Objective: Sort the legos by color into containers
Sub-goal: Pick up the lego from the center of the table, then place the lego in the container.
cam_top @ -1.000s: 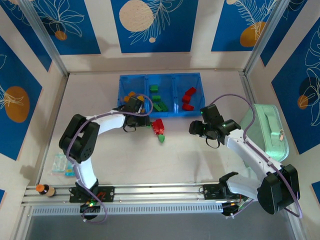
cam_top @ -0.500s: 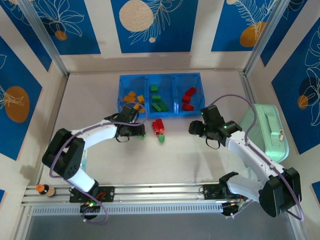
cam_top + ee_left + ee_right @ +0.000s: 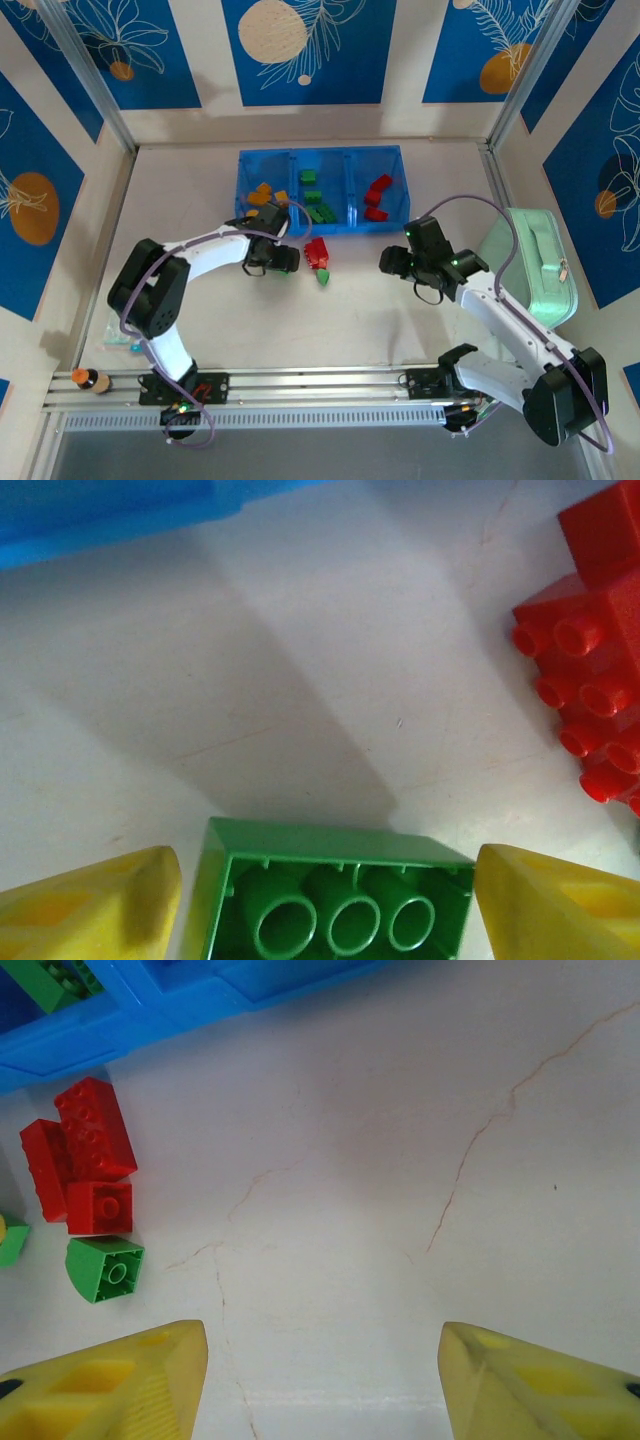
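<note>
Left gripper (image 3: pixel 285 260) spread open, straddling upside-down green brick (image 3: pixel 335 895) on table, beside red bricks (image 3: pixel 590 710), near tray (image 3: pixel 330 170). Not clamped afaict. Brick probably light, rigid, slick, so pinch flat opposite walls. Right gripper (image 3: pixel 322 1338) wide, empty.

Loose legos (image 3: pixel 317 253) on table (image 3: pixel 350 320) just before tray (image 3: pixel 320 153); others in tray.

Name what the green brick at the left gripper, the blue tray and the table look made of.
Green brick: hard moulded plastic, glossy; its hollow underside shows round tubes.
Tray: translucent blue plastic, smooth, with thin moulded walls.
Table: pale matte surface with hairline cracks, perhaps painted board; I cannot tell.
</note>
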